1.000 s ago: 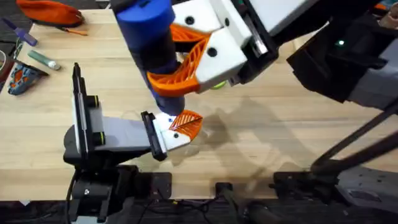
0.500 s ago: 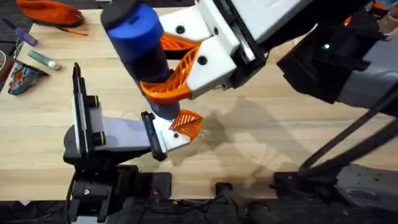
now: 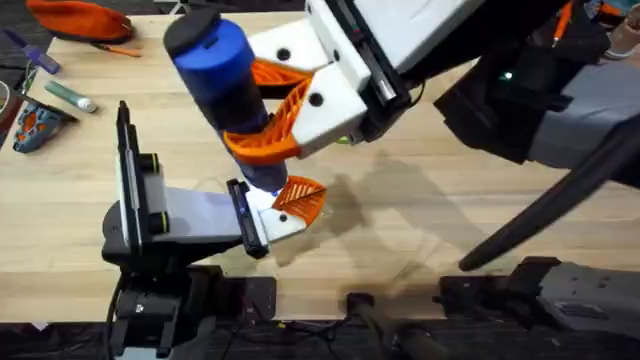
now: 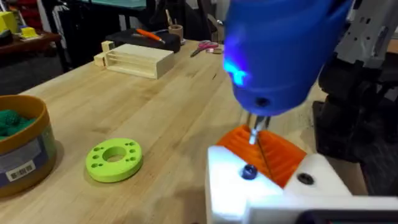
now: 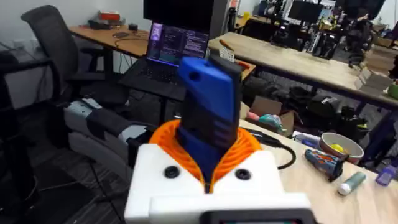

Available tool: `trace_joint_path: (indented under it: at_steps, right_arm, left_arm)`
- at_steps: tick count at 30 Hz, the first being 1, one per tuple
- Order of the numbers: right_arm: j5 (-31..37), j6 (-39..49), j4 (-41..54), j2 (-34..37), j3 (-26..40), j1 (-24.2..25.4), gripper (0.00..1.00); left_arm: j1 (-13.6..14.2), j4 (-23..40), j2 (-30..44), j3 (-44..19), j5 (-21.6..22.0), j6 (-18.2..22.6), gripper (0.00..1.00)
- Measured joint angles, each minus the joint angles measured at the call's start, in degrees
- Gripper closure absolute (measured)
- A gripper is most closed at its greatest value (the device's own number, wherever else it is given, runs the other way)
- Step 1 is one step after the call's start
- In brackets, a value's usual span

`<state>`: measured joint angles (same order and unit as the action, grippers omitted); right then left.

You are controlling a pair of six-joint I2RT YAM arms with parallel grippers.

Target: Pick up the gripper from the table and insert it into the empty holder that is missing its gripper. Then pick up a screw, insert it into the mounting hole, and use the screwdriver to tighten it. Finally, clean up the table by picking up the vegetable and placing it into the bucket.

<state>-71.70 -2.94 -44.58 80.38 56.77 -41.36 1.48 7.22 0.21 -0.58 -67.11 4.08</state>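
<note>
- My left arm lies low along the table's near left, wrist turned so the holder [image 3: 262,222] sits face up with the orange gripper [image 3: 300,199] already seated in it – I judge that's to present the mounting hole to the driver
- Left gripper [image 3: 285,210]: I cannot tell from these views whether it is spread or closed
- In the left wrist view a dark screw [image 4: 249,172] sits in the white mount, with the metal tip just above and behind it, beside the orange fingertip – not seated on the head yet, I'd say
- The screwdriver [image 3: 228,95] stands nearly upright, tip down over the holder, blue light on
- Right gripper [image 3: 272,118] is clamped around the screwdriver body, orange pads on both sides
- Right arm reaches across the middle from the right, wrist high over the left one
- Bucket [image 4: 22,163] sits well off beside a green disc [image 4: 114,159], something green inside
</note>
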Motion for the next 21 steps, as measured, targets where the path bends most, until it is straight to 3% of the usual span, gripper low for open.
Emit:
trace_joint_path:
  at_steps: [21]
  right_arm:
    - [-2.95, 2.09, 0.02, 1.78, 0.00, -0.01, 0.979]
  left_arm:
    - [0.00, -0.01, 0.00, 0.00, 0.00, 0.01, 0.988]
